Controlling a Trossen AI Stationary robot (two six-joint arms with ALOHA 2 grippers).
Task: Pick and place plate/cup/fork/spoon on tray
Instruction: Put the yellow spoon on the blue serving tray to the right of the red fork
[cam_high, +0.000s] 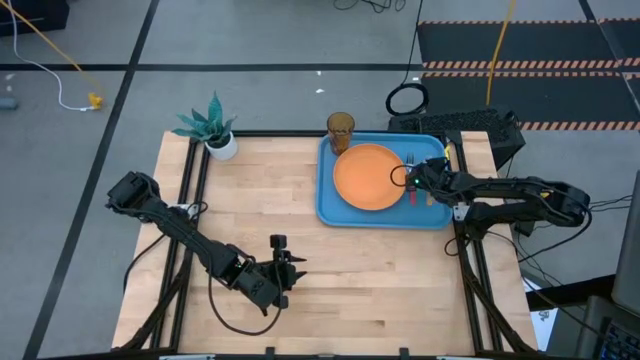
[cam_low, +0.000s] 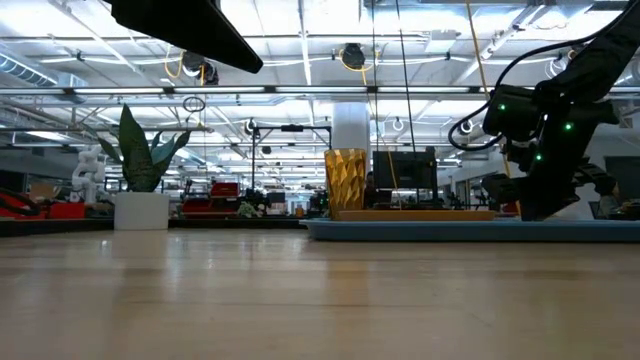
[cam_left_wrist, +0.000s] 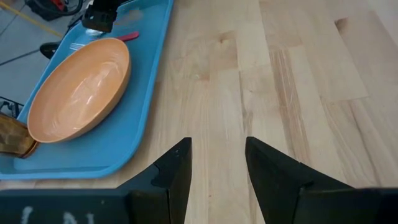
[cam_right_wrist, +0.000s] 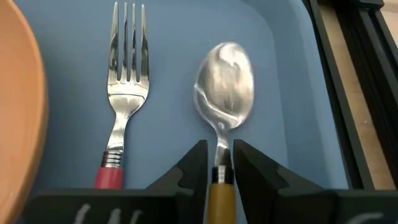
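The blue tray (cam_high: 328, 205) lies at the table's far right. The orange plate (cam_high: 366, 177) rests flat in it, and the amber cup (cam_high: 340, 130) stands upright at its far left corner. The red-handled fork (cam_right_wrist: 124, 93) lies flat on the tray floor between the plate and the spoon (cam_right_wrist: 225, 87). My right gripper (cam_high: 408, 180) is low over the tray's right part, part open around the spoon. My left gripper (cam_high: 285, 270) is open and empty above the bare table near its front edge. My right gripper has the spoon between its two parted fingers, not yet pinched, where the metal neck meets the orange-yellow handle (cam_right_wrist: 219, 177). The fingers lie along the spoon, and its bowl (cam_right_wrist: 225, 81) points away from them over the tray floor. I cannot tell whether the bowl touches the tray.
A white pot with a green plant (cam_high: 218, 140) stands at the table's far left corner. Bare wood lies between the tray and my left gripper (cam_left_wrist: 217, 168). The black table frame (cam_right_wrist: 348, 81) runs close past the tray's right rim.
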